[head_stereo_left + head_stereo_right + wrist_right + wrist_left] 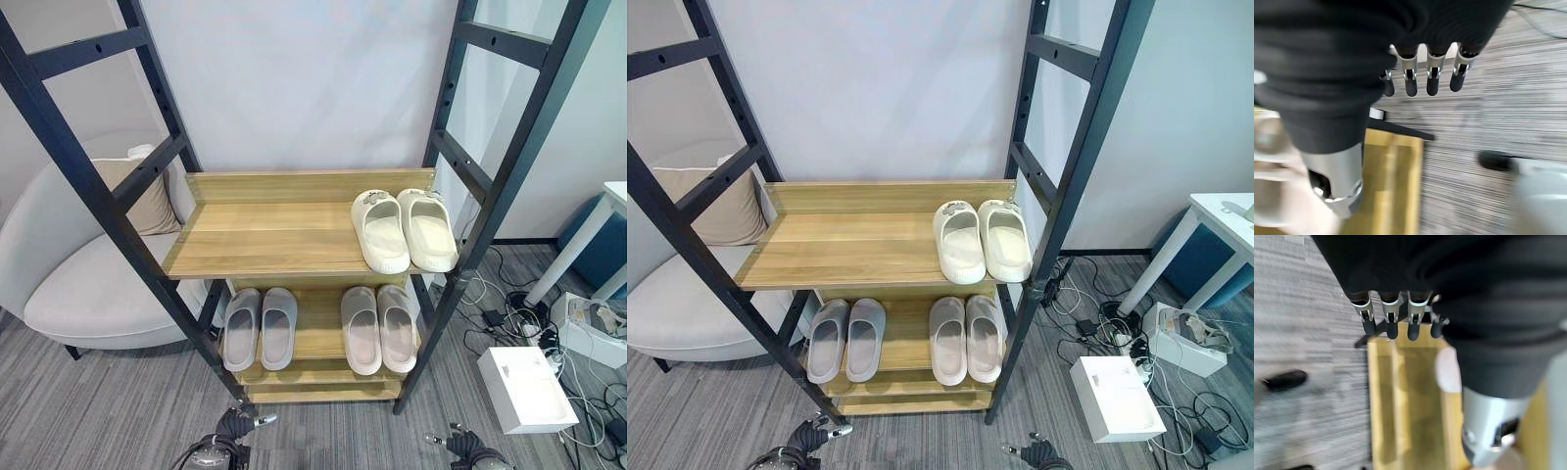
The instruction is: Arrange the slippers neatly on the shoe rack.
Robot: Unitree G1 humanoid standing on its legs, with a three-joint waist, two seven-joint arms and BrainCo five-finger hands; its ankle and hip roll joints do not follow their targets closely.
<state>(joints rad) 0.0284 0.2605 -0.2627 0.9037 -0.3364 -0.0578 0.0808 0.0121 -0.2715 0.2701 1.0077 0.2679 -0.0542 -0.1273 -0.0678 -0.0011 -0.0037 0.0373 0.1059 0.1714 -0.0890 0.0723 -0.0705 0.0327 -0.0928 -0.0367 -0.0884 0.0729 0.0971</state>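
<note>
Rack: the shoe rack (274,240) stands straight ahead of me, wooden shelves in a black frame, against a pale wall

Cream pair: the cream slippers (404,228) sit side by side at the right end of the rack's upper shelf, heels toward me, touching along their inner edges

Grey pair: the grey slippers (260,326) lie on the left half of the rack's lower shelf, side by side

Pinkish pair: the pale pink slippers (378,327) lie on the right half of that lower shelf, directly under the cream pair

My left hand: my left hand (235,425) hangs low in front of the rack's left foot, fingers (1391,323) relaxed and apart, holding nothing

My right hand: my right hand (462,443) hangs low by the rack's right foot, fingers (1432,78) loose and apart, empty

Handling: I judge these to be light moulded foam, soft but springy; best taken across the strap or by the side of the sole, since a pinch at the toe would let it swing

Progress: all three pairs look squared up on the rack, so I think little is left

Surface: smooth wood shelves, likely a bit slippery under foam

Room: grey carpet (118,411) around the rack; an armchair (88,284) to the rack's left; a white box (529,387) and cables to its right
</note>
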